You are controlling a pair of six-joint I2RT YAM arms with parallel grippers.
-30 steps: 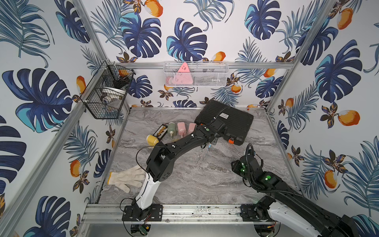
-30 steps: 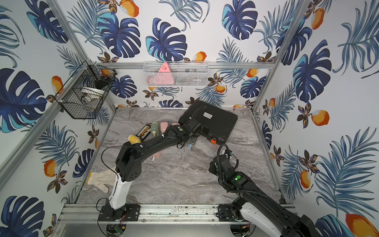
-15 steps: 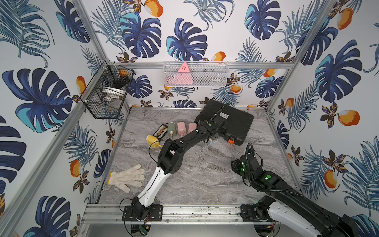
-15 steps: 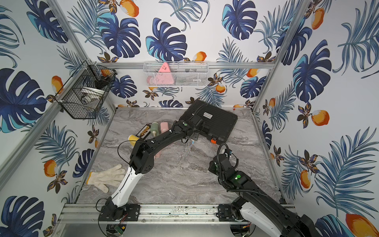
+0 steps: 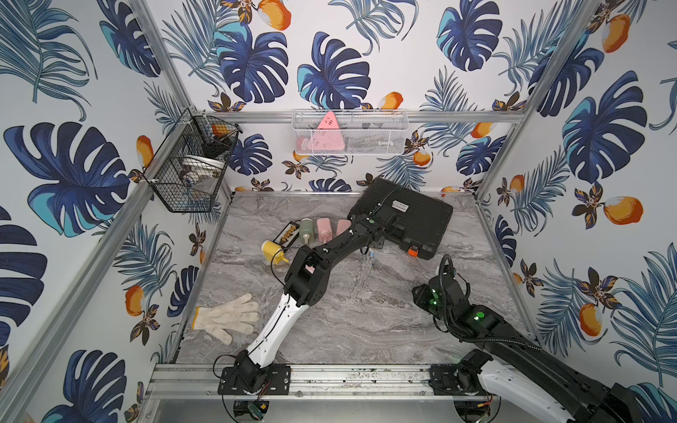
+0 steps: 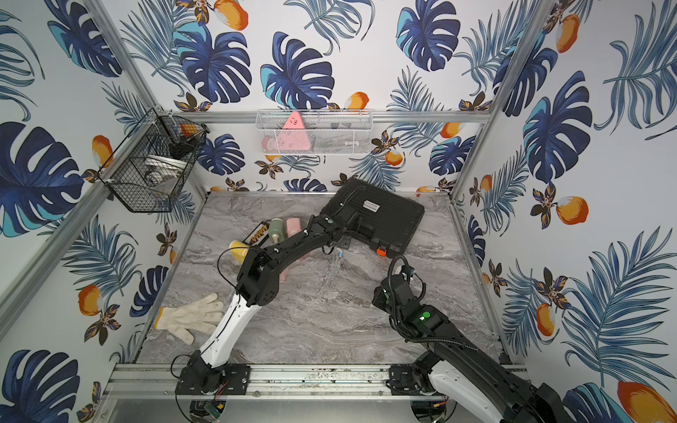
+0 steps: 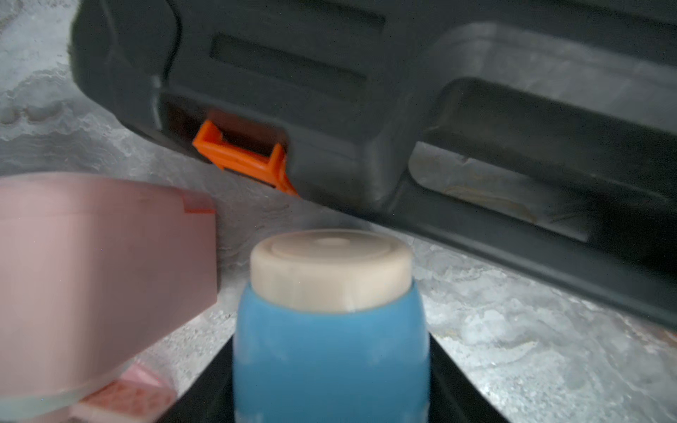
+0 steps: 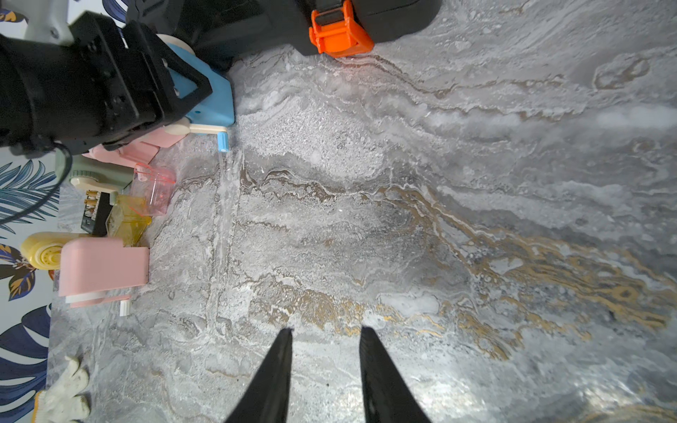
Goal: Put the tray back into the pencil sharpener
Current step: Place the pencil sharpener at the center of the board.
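We see the left gripper (image 8: 183, 67) clamped on a blue pencil sharpener (image 7: 329, 348) with a cream cap, right at the front edge of the black case (image 5: 410, 216); we cannot tell whether the sharpener rests on the table (image 5: 366, 311) or hangs just above it. An orange latch (image 7: 241, 157) on the case shows just beyond the cap. Two loose translucent trays lie on the marble: a pink tray (image 8: 154, 186) and, touching it, a yellow tray (image 8: 128, 219); both sit near the held sharpener, between a green sharpener (image 8: 95, 175) and a pink sharpener (image 8: 102, 267). We cannot tell which tray fits the blue one. The right gripper (image 8: 326, 331) hovers over bare marble, well apart from the trays; its jaws stand a little apart and hold nothing. A white glove (image 5: 227, 316) lies near the table's left edge.
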